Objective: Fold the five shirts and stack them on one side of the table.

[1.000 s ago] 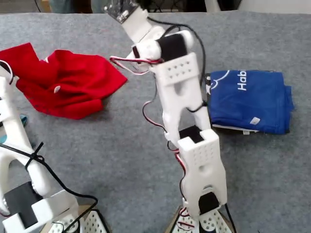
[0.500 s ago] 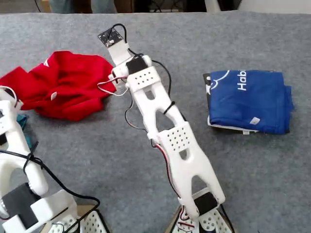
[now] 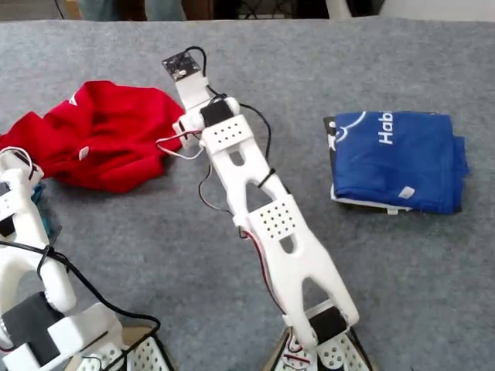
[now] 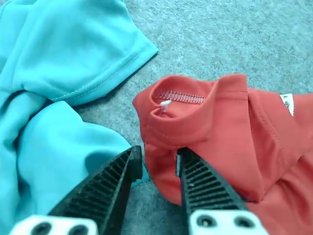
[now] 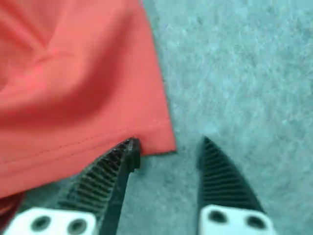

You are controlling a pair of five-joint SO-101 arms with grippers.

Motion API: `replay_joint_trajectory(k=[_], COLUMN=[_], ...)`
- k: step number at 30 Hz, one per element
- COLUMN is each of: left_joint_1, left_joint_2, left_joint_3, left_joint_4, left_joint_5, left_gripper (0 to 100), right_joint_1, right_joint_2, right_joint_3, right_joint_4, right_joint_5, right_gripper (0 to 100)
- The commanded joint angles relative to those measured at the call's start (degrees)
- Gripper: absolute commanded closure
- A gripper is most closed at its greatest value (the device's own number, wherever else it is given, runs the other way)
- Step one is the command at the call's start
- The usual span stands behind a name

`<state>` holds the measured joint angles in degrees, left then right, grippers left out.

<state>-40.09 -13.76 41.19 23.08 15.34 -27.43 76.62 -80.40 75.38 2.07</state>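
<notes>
1. The red shirt [image 3: 108,139] lies crumpled in soft folds at the upper left of the high view, on the grey, felt-like counter [image 3: 155,247].
2. A blue shirt [image 3: 394,158] sits folded into a neat rectangle at the right, well apart from the red one.
3. The right pincer [image 5: 168,152] holds nothing. Its ribbed black jaws are parted, with one tip at the red shirt's stitched hem corner.
4. The left pincer [image 4: 154,166] is also parted and empty. Its tips sit between the red shirt's stitched collar and a smooth teal shirt [image 4: 49,98].
</notes>
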Motion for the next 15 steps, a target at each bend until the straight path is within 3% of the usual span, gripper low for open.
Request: replay_joint_trajectory(k=[1, 7, 15], left_joint_1=[0.3, 0.2, 2.2], left_joint_2=[-2.1, -2.1, -2.1], left_joint_3=[-0.6, -0.7, -6.5], left_joint_4=[-1.0, -1.0, -1.0], left_joint_5=[0.8, 0.8, 0.4], left_gripper=[86, 86, 84], right_joint_1=[-1.0, -0.5, 3.0], right_joint_2=[-0.3, -1.4, -8.0], right_joint_3=[-3.1, -4.5, -15.3], right_joint_4=[0.7, 1.2, 13.5], right_joint_5=[1.1, 2.1, 2.1], right_gripper=[98.4, 98.4, 98.4])
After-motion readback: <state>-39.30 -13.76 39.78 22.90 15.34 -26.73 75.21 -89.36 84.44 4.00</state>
